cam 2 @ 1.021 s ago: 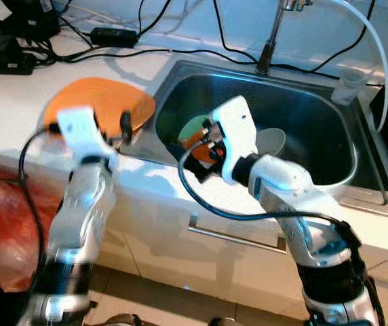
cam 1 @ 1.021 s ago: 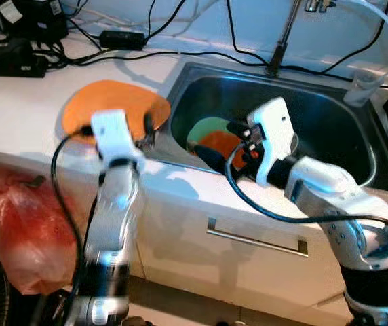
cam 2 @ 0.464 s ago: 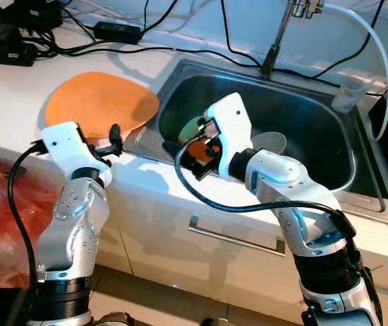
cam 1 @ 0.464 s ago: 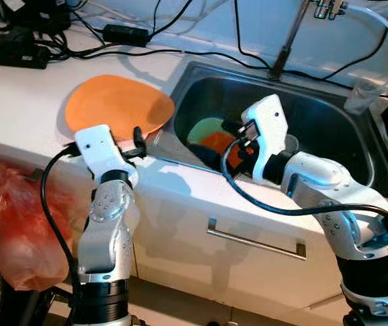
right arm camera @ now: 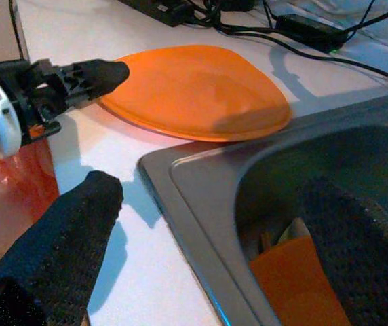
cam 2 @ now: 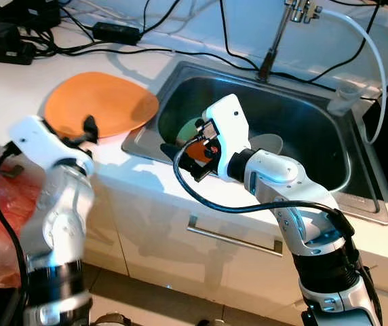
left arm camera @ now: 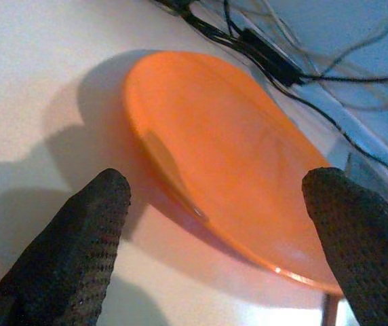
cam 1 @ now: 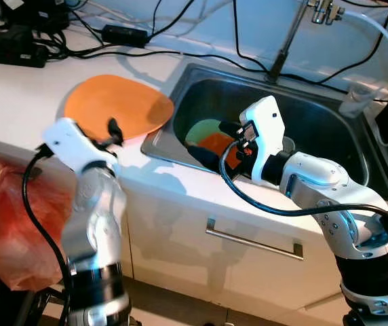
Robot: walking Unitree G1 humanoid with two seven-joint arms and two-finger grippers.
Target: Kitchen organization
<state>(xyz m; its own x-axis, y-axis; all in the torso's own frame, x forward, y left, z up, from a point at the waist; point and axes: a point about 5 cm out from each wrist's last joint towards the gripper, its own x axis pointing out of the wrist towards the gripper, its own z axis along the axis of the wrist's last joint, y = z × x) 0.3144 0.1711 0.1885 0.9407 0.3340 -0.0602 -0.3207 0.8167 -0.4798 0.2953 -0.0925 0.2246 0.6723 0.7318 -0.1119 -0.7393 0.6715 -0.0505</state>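
While the orange plate (cam 1: 118, 106) lies flat on the white counter (cam 1: 17, 88) just beside the sink (cam 1: 330, 129), the left gripper (left arm camera: 221, 224) hovers near the plate's front edge, its 2 fingers spread wide, gripping nothing. The right gripper (right arm camera: 214, 238) hangs over the sink's front rim, fingers wide apart, above orange and green dishes (cam 1: 211, 139) in the basin.

Orange plate (cam 1: 118, 105) on white counter (cam 1: 17, 95) (black cables (cam 1: 180, 51) behind), steel-grey sink (cam 1: 330, 122).

Two orange dishes (cam 1: 118, 109), one steel sink (cam 1: 330, 122), one tap (cam 1: 319, 9), one red bag (cam 1: 14, 231).
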